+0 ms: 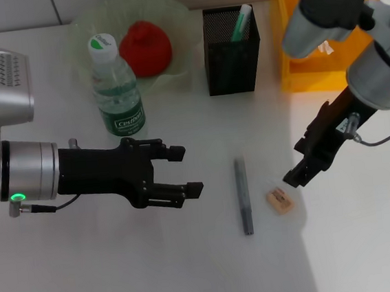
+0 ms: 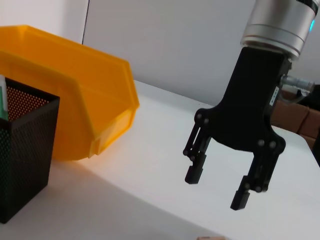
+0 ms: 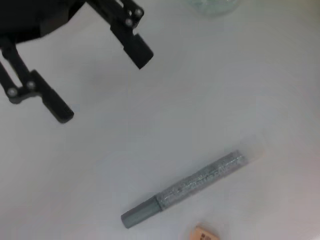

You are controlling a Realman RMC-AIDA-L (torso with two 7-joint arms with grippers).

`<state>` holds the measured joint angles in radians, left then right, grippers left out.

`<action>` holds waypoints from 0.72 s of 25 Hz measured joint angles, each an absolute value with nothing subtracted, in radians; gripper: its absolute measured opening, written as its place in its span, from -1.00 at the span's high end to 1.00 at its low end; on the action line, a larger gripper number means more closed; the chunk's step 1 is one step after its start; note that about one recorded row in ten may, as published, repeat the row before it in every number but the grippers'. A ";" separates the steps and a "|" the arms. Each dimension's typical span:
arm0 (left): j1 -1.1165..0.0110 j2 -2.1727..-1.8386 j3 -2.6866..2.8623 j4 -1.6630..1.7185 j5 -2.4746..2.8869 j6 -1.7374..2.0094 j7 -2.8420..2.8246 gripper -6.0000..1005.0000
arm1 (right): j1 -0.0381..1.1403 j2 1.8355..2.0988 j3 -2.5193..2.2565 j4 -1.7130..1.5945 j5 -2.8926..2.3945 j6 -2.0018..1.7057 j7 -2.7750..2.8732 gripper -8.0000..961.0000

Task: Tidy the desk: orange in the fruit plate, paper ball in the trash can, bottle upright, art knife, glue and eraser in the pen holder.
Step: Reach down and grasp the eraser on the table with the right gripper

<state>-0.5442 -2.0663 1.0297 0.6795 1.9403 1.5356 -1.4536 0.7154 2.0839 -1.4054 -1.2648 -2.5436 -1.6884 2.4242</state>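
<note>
White tabletop (image 1: 193,270) in the head view carries the grey art knife (image 1: 243,195) just beside the eraser (image 1: 280,200), the left gripper (image 1: 183,169) hovering spread-jawed nearby, while the left wrist view shows the right gripper (image 2: 216,191) spread above the eraser.

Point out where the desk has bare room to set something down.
Bare desk runs along the near edge, below the left gripper and art knife, and right of the eraser. It is crowded at the back: bottle, fruit plate, pen holder.
</note>
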 joint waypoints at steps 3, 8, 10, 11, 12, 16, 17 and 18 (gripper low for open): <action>-0.541 -2.066 1.029 0.682 1.939 1.536 -1.451 -0.59 | 0.726 2.085 -1.492 -1.230 -2.545 -1.641 2.438 -0.39; -0.540 -2.066 1.029 0.680 1.939 1.539 -1.451 -0.59 | 0.732 2.087 -1.557 -1.213 -2.543 -1.600 2.455 -0.38; -0.540 -2.067 1.029 0.680 1.939 1.540 -1.451 -0.59 | 0.730 2.088 -1.594 -1.208 -2.541 -1.579 2.464 -0.38; -0.540 -2.067 1.029 0.679 1.938 1.540 -1.450 -0.59 | 0.730 2.088 -1.609 -1.204 -2.540 -1.571 2.468 -0.38; -0.540 -2.067 1.029 0.679 1.938 1.540 -1.450 -0.59 | 0.730 2.089 -1.624 -1.199 -2.538 -1.563 2.473 -0.38; -0.540 -2.068 1.029 0.677 1.937 1.541 -1.450 -0.59 | 0.734 2.089 -1.664 -1.178 -2.535 -1.532 2.480 -0.38; -0.540 -2.068 1.029 0.677 1.937 1.542 -1.450 -0.59 | 0.735 2.090 -1.673 -1.173 -2.534 -1.525 2.481 -0.38; -0.540 -2.068 1.029 0.677 1.937 1.542 -1.450 -0.59 | 0.735 2.090 -1.681 -1.170 -2.534 -1.519 2.481 -0.38</action>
<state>-0.5399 -2.0677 1.0292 0.6765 1.9374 1.5417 -1.4501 0.7348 2.0899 -1.6813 -1.1697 -2.5340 -1.5189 2.4811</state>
